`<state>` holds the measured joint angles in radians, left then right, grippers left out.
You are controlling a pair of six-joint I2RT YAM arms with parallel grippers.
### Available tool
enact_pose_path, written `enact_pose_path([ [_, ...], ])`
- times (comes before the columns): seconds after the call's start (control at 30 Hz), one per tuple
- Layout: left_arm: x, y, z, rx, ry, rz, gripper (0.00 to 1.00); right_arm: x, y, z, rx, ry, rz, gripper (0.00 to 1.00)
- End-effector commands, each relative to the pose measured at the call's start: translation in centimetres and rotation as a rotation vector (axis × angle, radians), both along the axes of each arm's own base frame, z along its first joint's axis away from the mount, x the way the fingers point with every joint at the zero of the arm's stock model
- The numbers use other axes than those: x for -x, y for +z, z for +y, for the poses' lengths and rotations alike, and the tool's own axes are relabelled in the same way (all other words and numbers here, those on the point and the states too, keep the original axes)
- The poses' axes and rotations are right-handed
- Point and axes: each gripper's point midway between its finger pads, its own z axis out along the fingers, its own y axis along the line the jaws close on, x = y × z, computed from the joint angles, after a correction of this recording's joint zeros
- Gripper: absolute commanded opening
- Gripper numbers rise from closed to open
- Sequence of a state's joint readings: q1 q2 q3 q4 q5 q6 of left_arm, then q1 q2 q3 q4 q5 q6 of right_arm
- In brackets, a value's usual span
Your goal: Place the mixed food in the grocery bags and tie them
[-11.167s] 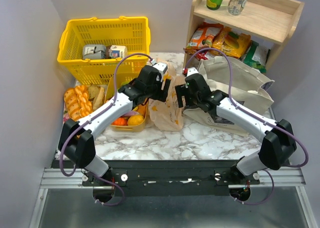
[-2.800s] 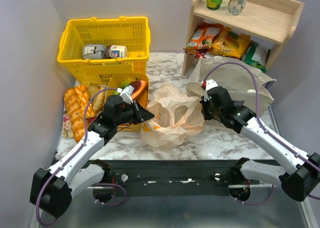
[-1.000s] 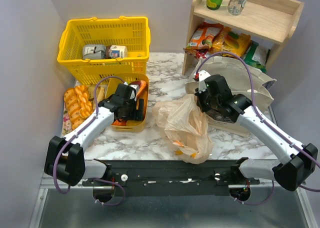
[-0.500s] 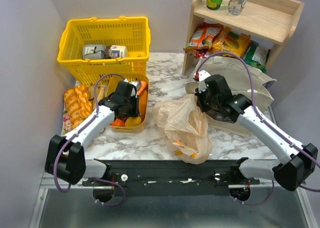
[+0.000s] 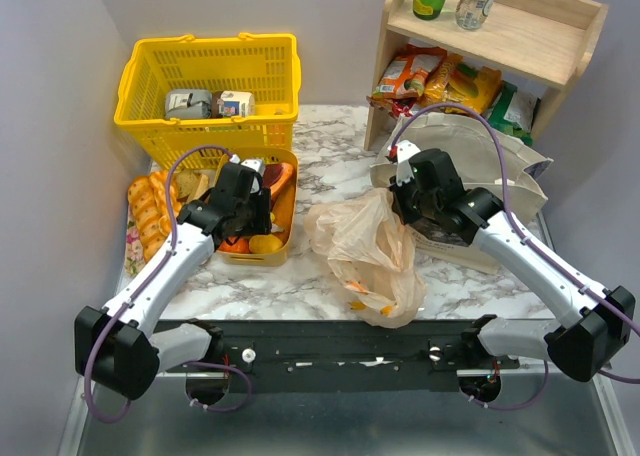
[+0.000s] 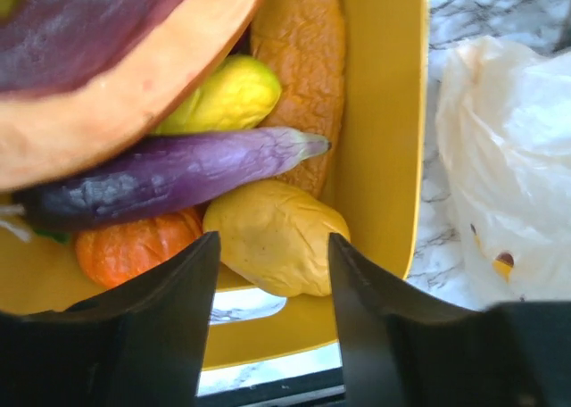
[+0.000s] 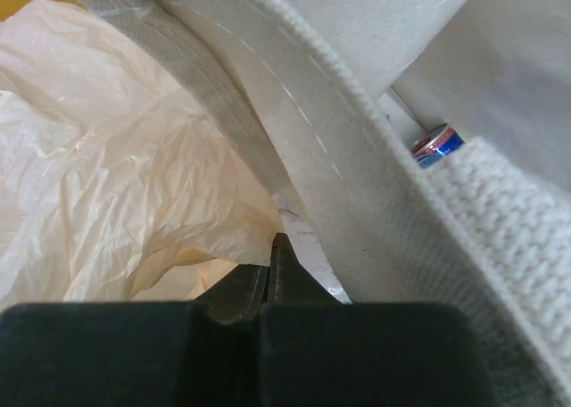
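White links (image 5: 165,271), black joints (image 5: 108,354), purple cables (image 5: 448,106); left gripper (image 6: 272,246) & right gripper (image 7: 272,266) black

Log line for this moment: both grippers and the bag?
left gripper: open above fruit in tray | right gripper: shut on bag edge | bag: slumped on table

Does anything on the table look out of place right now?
Yes. The peach plastic bag lies crumpled on its side, its bottom end at the table's near edge, where it could slip off.
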<state>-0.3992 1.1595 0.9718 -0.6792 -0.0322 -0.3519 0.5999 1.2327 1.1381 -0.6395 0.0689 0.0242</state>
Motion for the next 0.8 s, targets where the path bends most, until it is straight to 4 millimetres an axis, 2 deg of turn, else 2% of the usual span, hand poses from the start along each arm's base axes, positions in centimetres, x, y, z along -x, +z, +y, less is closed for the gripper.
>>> enact_pose_path([
  [0.0,0.5,-2.6,2.3,-0.043,0.159,0.064,0.72,-0.3,0.9,0.6,-0.034,0.03,-0.029,0.02],
  [0.03,0.4,-2.6,1.9,-0.018,0.167,0.064,0.8,-0.3,0.9,0.7,-0.038,0.031,-0.03,0.02],
  [0.13,-0.2,-2.5,0.5,0.058,0.134,0.027,0.83,-0.2,1.0,0.7,-0.041,0.033,-0.032,0.02],
  [0.33,0.5,-2.9,1.0,-0.018,0.078,0.096,0.9,0.0,1.2,0.7,-0.051,0.04,-0.041,0.02],
  [0.53,2.0,-4.3,-2.2,0.154,0.044,0.205,0.89,0.1,1.2,0.8,-0.062,0.047,-0.042,0.03],
  [0.77,3.1,-5.2,-2.2,0.164,0.102,0.3,0.9,0.3,1.4,0.9,-0.075,0.052,-0.057,0.04],
])
